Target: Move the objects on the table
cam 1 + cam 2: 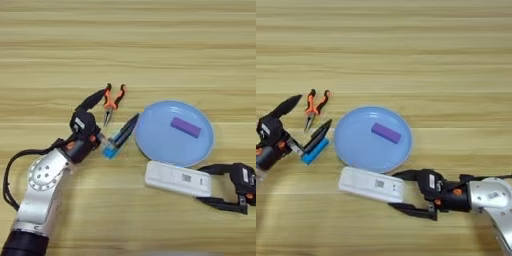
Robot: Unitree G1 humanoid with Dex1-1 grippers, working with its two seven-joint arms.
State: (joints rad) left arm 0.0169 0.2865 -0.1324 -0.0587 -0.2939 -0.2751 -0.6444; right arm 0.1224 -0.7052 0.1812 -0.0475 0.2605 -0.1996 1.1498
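The purple block lies on the blue plate. The white device lies on the counter just below; the right gripper is closed around its end. The left gripper is wide by the blue block

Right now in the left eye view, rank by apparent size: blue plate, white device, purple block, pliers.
Largest to smallest:
1. blue plate
2. white device
3. pliers
4. purple block
The pliers and the purple block look close in length, so that order is unsure. The pliers are just beside the left end effector.
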